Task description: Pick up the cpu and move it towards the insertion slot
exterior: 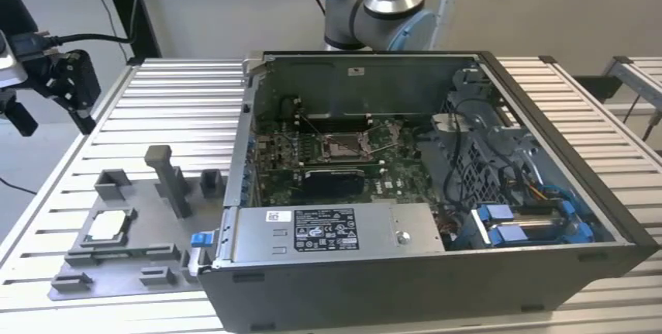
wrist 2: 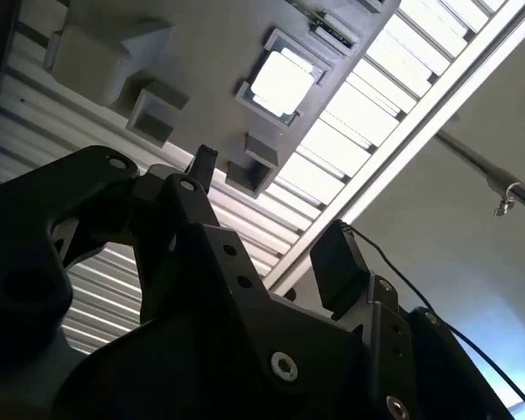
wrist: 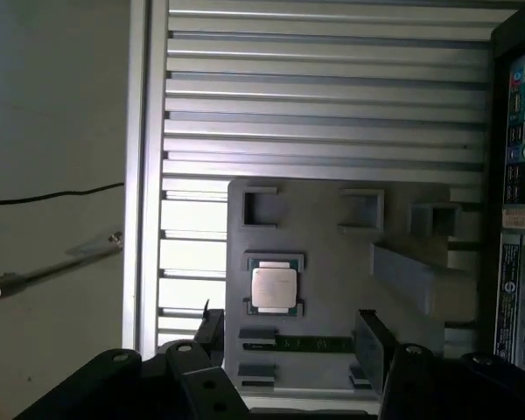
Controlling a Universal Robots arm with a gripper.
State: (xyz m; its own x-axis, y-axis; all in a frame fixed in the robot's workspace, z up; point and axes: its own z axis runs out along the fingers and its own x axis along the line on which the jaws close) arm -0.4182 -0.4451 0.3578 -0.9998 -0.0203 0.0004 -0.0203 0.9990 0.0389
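- One chip (exterior: 108, 225) lay flat, silvery top up, in a square pocket of the single grey holder plate (exterior: 124, 268) at the exterior view's left. It appeared in both wrist views (wrist: 273, 287) (wrist 2: 282, 83).
- One socket (exterior: 342, 146) sat on the green board (exterior: 393, 171) inside the one open computer case (exterior: 414, 287), well apart from the chip, toward the exterior view's right.
- One silver box (exterior: 331, 229) with a label ran along the case's near wall, and blue parts (exterior: 517, 222) sat farther right.
- One hand (wrist: 289, 315) hung at the exterior view's far left, up off the counter and apart from the plate. Its two fingers (wrist: 212, 328) stood wide apart, gripping nothing and touching nothing. In the first wrist view the chip lay just beyond the tips, in line with the gap.
- The counter (exterior: 176, 94) was made of ribbed silver slats and carried both plate and case. The arm's base (exterior: 373, 5) rose behind the case against a pale wall.
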